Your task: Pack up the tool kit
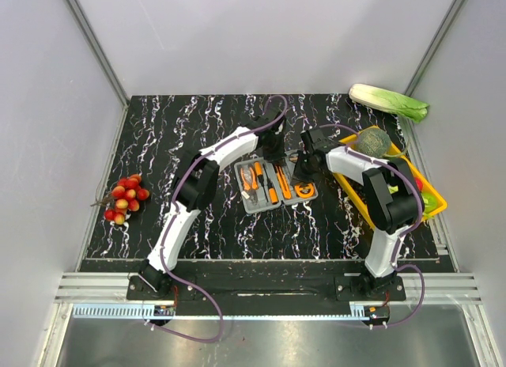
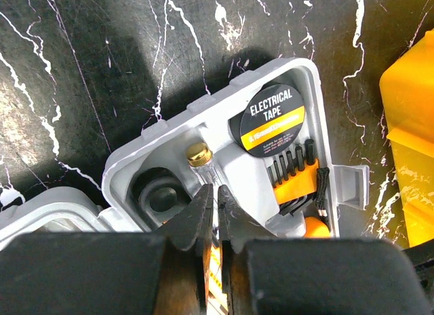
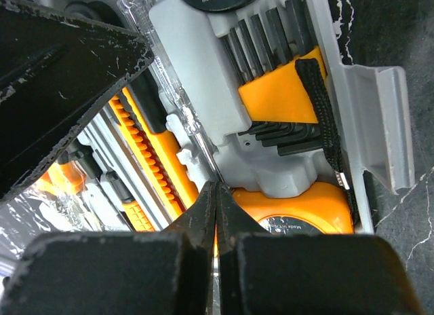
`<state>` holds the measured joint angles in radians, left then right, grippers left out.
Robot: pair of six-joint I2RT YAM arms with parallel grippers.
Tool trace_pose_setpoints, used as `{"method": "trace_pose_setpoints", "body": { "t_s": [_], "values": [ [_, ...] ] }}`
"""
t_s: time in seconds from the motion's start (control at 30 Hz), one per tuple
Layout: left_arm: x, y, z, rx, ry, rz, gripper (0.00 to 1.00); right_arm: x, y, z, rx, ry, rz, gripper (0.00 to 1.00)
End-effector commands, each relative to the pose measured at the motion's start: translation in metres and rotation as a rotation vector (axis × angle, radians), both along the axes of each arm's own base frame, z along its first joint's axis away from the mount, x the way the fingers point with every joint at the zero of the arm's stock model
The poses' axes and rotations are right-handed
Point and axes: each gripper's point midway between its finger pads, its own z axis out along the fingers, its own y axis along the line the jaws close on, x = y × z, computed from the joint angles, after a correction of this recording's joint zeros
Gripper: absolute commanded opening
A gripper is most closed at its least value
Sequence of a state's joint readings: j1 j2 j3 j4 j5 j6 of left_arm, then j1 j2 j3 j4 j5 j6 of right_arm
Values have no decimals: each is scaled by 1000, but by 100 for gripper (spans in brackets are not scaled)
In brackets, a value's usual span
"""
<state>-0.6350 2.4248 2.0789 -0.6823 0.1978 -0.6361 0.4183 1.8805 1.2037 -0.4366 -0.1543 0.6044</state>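
Note:
The grey tool kit case (image 1: 241,185) lies open at the table's middle with orange-and-black tools in its slots: pliers (image 1: 253,181), a tape measure (image 3: 298,210), hex keys (image 3: 278,91) and a roll of electrical tape (image 2: 274,118). A clear screwdriver with a brass cap (image 2: 198,154) lies in its groove. My left gripper (image 2: 215,190) is shut, with its tips over that screwdriver's handle. My right gripper (image 3: 215,186) is shut, with its tips at the screwdriver's metal tip, beside the tape measure. Both grippers hover over the case's right half, left (image 1: 274,155) and right (image 1: 303,171).
A yellow tray (image 1: 431,201) of vegetables stands right of the case, close to the right arm, and its corner shows in the left wrist view (image 2: 407,125). A napa cabbage (image 1: 389,102) lies at the back right. A bunch of red fruits (image 1: 126,197) lies at the left.

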Motion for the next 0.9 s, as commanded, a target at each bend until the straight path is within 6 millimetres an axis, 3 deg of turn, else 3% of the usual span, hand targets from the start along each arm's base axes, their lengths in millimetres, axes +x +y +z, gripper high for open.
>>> {"method": "trace_pose_setpoints", "body": {
  "t_s": [0.0,0.1,0.23,0.4,0.6,0.73,0.87],
  "values": [
    [-33,-4,-54,39,162,-21,9,-40,1,-56,10,169,9,0],
    [-34,-10,-50,8,174,-30,9,-33,1,-51,24,154,2,0],
    [-25,-17,-27,-31,135,-32,9,-9,2,-22,35,70,-14,0],
    [-1,-19,30,-107,25,-12,13,32,6,38,28,-96,-17,0],
    [27,-11,117,-229,-144,23,20,56,1,99,16,-257,-53,0],
    [39,13,167,-246,-250,67,26,54,1,118,23,-308,-19,0],
    [41,66,204,-184,-356,158,36,43,16,120,-9,-361,92,4]
  ]
}}
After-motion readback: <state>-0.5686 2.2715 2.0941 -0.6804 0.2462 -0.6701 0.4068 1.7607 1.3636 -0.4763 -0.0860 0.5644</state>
